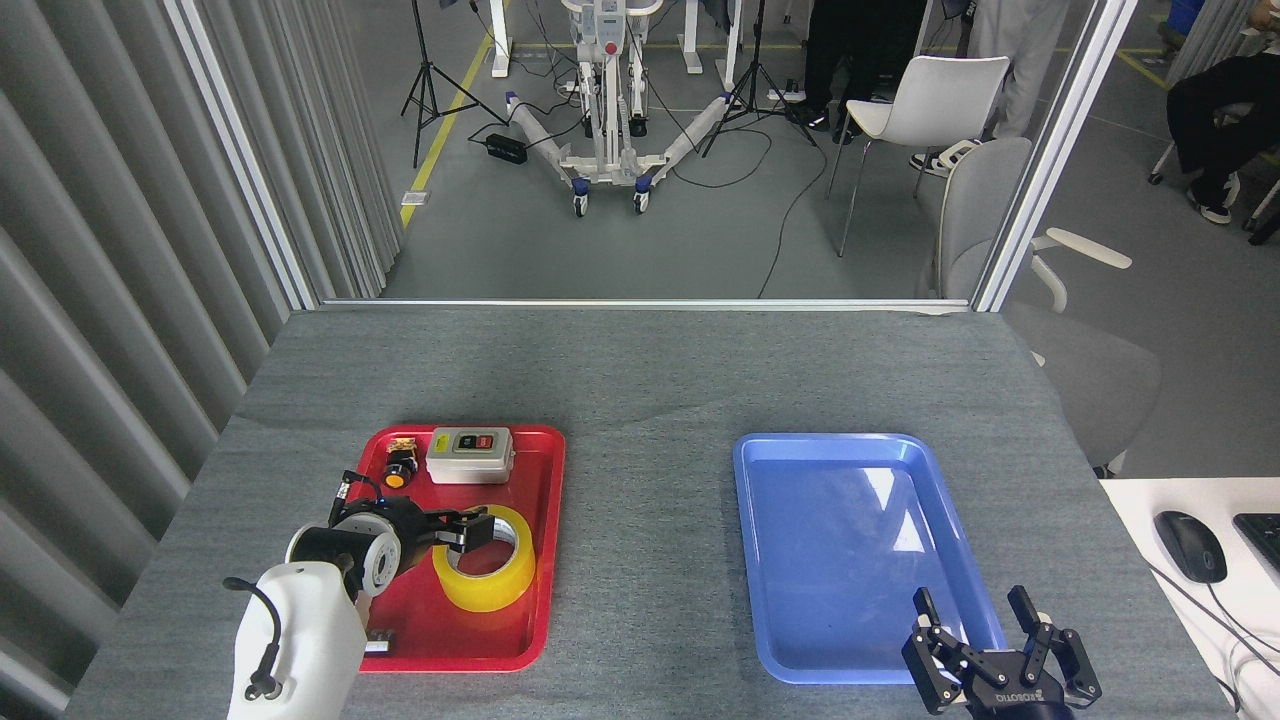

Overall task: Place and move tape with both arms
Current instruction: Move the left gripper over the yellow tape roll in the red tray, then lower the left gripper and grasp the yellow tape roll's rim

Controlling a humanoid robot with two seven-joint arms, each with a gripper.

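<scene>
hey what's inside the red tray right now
The red tray holds the tape, a grey switch box and a small yellow-capped push button. The left gripper reaches over the tape, hiding the tray floor beneath the arm.

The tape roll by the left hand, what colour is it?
Translucent yellow with a white core; the tape lies in the red tray, seen in the head view.
</scene>
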